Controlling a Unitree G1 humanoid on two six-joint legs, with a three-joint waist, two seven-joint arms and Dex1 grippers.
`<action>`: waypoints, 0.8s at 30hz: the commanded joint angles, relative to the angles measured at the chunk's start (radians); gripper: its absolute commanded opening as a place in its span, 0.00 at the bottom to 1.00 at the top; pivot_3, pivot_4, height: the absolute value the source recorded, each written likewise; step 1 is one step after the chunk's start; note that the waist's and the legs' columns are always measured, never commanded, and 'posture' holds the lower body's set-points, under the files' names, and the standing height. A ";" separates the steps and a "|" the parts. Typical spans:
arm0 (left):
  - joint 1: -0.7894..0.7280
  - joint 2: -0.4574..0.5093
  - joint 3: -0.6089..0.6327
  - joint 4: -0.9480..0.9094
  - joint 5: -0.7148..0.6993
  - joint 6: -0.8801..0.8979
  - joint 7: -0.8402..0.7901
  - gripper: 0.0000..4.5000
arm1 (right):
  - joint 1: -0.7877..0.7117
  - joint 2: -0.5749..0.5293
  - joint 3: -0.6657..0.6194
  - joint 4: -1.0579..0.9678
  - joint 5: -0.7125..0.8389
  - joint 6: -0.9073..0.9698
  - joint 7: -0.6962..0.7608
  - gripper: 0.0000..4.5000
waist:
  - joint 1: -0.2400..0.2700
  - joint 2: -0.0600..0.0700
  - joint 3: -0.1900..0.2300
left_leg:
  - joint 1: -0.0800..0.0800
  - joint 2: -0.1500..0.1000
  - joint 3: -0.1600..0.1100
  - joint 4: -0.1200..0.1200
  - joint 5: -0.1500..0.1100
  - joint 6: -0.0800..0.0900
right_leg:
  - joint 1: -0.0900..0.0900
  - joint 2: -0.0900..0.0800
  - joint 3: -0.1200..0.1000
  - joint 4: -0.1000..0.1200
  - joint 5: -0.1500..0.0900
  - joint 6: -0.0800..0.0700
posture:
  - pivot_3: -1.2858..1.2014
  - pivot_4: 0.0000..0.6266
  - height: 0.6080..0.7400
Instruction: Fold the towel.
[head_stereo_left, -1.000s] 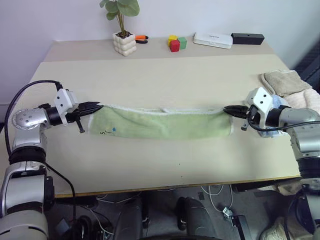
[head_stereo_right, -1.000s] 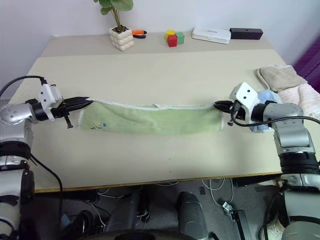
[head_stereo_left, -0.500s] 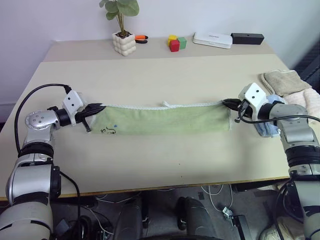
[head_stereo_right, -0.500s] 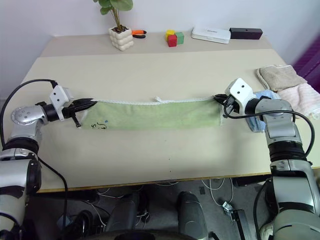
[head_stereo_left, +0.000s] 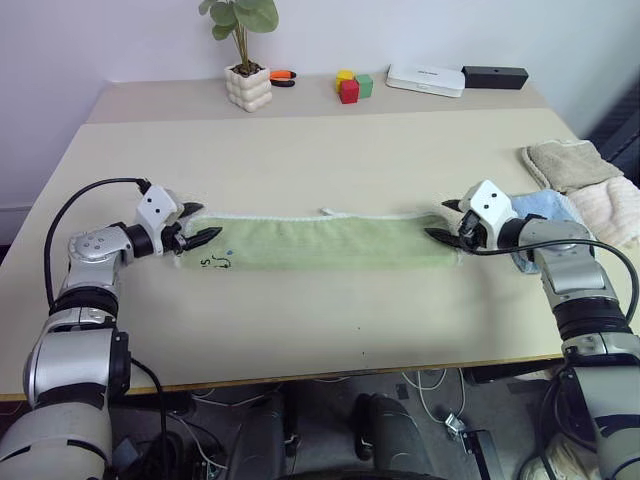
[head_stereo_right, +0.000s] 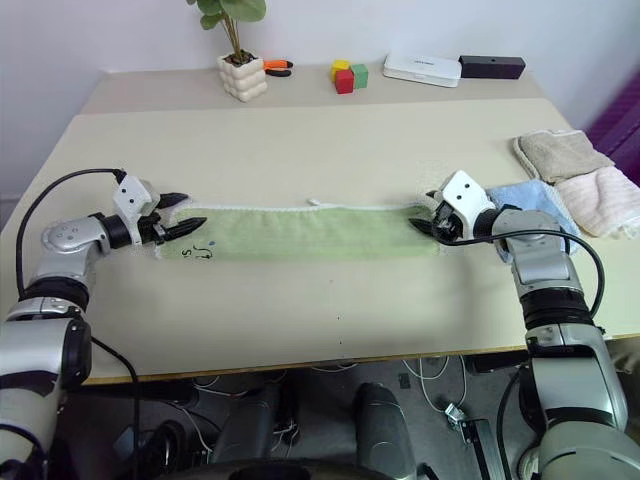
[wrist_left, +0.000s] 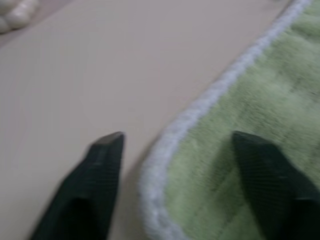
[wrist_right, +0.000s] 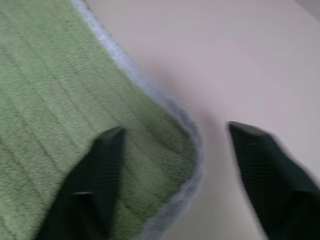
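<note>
towel (head_stereo_left: 325, 241) lay flat as a long strip mid-table (head_stereo_left: 320, 330). left gripper (head_stereo_left: 199, 236) at its 9 o'clock end, right gripper (head_stereo_left: 446, 224) at 3 o'clock, both released. next fold should need matched corners.

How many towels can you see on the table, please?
4: the light green towel lies mid-table; the beige towel, pink towel and light blue towel sit at the right edge.

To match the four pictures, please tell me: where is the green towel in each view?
Left eye view: towel across the middle.
Right eye view: towel across the middle.
Left wrist view: its white-edged corner between the open fingers.
Right wrist view: its other corner.
Shared landmark: the white edging.
</note>
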 joint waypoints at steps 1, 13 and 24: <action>-0.040 0.037 0.052 -0.026 -0.040 0.033 0.018 0.99 | -0.037 -0.027 -0.041 -0.023 -0.007 -0.019 -0.056 1.00 | -0.001 0.000 0.000 | 0.000 0.000 0.000 0.000 0.000 0.000 | 0.000 0.000 0.000 0.000 0.000 0.000 | 0.52 0.24 1.00; 0.077 -0.139 0.270 -0.686 -0.435 0.742 0.290 0.25 | 0.043 0.308 -0.185 -0.558 0.262 0.426 -0.411 0.37 | 0.002 0.000 0.000 | 0.001 0.000 -0.003 0.000 0.000 -0.001 | 0.002 0.000 0.000 0.001 0.000 0.000 | 0.52 0.24 1.00; 0.359 -0.579 0.148 -1.210 -0.461 0.967 0.771 0.00 | 0.136 0.677 -0.125 -0.571 0.235 0.453 -0.717 0.01 | 0.000 -0.001 -0.001 | 0.004 -0.002 -0.006 0.000 0.000 -0.001 | 0.007 0.001 0.000 0.000 0.000 0.000 | 0.52 0.24 1.00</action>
